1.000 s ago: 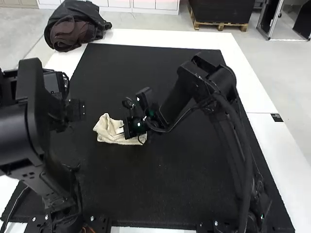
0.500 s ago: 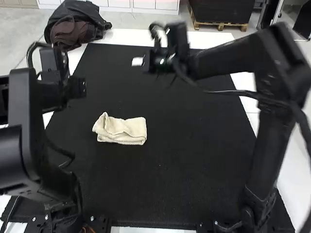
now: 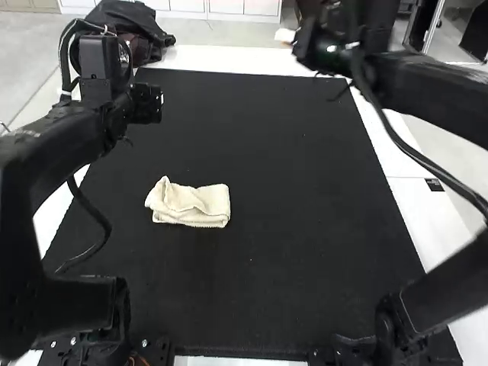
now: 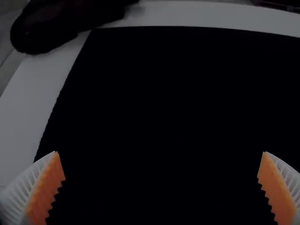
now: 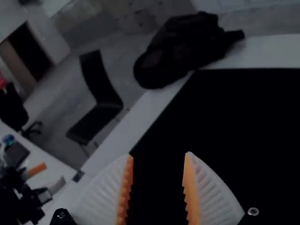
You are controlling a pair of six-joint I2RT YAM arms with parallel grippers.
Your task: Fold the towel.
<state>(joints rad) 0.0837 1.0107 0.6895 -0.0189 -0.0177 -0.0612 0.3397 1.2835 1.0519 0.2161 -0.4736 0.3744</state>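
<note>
One label (image 3: 434,184) (illegibly small) sits well apart from the towel (image 3: 194,204).

Holds the left gripper (image 3: 145,104) raised, with ribbed fingers (image 4: 49,187) spread wide. Holds the right gripper (image 3: 288,36) farther forward, also raised, with fingers (image 5: 191,187) parted more narrowly.

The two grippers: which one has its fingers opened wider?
The left gripper: it is wide open, while the right gripper is open with a clearly narrower gap.
</note>
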